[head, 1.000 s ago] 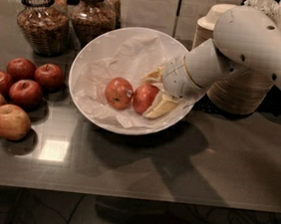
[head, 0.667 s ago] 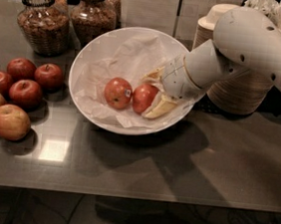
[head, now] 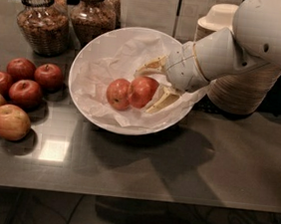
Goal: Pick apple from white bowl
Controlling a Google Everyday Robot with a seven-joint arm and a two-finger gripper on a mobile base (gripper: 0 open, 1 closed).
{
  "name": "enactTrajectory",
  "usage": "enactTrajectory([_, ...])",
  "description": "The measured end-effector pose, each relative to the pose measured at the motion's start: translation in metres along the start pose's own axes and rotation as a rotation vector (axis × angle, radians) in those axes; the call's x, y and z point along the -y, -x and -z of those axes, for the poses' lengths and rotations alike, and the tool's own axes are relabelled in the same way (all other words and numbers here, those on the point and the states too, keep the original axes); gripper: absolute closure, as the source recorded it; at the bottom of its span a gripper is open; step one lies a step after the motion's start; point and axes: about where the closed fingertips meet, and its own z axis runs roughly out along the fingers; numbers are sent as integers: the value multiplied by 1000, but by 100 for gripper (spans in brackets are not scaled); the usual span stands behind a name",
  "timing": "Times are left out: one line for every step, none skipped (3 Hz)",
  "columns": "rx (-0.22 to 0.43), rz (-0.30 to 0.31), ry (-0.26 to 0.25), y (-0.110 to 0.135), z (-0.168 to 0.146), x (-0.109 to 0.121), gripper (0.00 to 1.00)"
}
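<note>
Tool grips apple in white bowl (both slightly higher than before).

We record one arm, cased in smooth, glossy white shells of rounded, bulbous form. Small dark round holes, seemingly screw recesses, show on the large upper shell. The forearm narrows as a cone toward a shorter wrist section, set off from it by a thin tan seam ring. On the wrist section we note fine dark lines; cable or seam, we cannot tell. The gripper, at the arm's end inside the bowl, is cream-yellow, duller than the shells
</note>
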Motion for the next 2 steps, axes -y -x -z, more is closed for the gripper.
enactTrajectory([43, 71, -40, 31, 25, 10, 100])
enactTrajectory([43, 71, -40, 31, 25, 10, 100])
